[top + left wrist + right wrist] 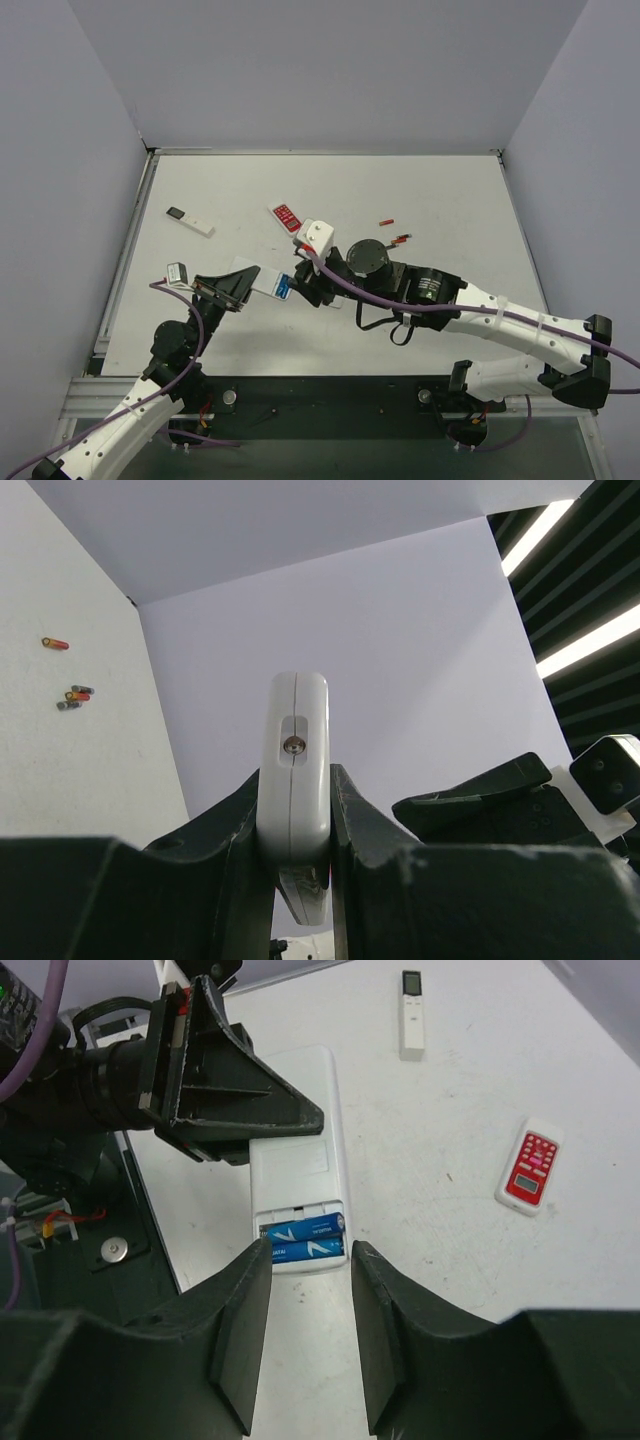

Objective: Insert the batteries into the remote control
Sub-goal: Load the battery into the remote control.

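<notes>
My left gripper (295,815) is clamped on the remote control (294,740). The remote sits edge-on between my fingers, with both pads pressed to its flat faces and its far end sticking out beyond the tips. My right gripper (311,1253) stands partly spread and holds nothing. Just beyond its tips, seen through the gap, the two blue batteries (305,1239) lie side by side in the remote's open bay. Whether my right fingers touch the remote, I cannot tell.

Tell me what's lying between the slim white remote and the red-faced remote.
Nothing: the table between the slim remote and the red-faced remote is bare, clearest in the right wrist view.
</notes>
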{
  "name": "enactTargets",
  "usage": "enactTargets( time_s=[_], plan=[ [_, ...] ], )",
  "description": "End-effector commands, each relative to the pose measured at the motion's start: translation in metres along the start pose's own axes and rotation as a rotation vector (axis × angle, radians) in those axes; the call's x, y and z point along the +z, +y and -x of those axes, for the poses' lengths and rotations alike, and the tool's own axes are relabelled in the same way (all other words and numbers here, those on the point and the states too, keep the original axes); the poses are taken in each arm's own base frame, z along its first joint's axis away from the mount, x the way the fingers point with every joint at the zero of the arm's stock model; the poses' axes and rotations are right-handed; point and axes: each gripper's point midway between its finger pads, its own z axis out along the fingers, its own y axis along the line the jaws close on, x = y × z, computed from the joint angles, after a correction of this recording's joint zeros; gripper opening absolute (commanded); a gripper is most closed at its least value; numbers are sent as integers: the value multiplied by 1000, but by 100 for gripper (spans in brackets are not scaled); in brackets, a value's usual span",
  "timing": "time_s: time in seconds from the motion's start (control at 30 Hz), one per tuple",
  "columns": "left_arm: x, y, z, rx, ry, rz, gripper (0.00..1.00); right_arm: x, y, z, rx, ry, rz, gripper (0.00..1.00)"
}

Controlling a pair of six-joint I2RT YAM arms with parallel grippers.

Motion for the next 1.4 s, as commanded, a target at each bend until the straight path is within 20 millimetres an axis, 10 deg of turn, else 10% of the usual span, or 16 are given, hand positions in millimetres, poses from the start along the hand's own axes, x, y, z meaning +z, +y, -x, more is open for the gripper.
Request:
enactTargets(
  time_s=[0.0,1.37],
  plan=[
    [-7,31,-6,-3,28,56,0,6,5,-11,-30,71,67,32],
    [-6,36,-8,-30,35,114,0,42,-11,-41,169,259,42,19]
  ],
)
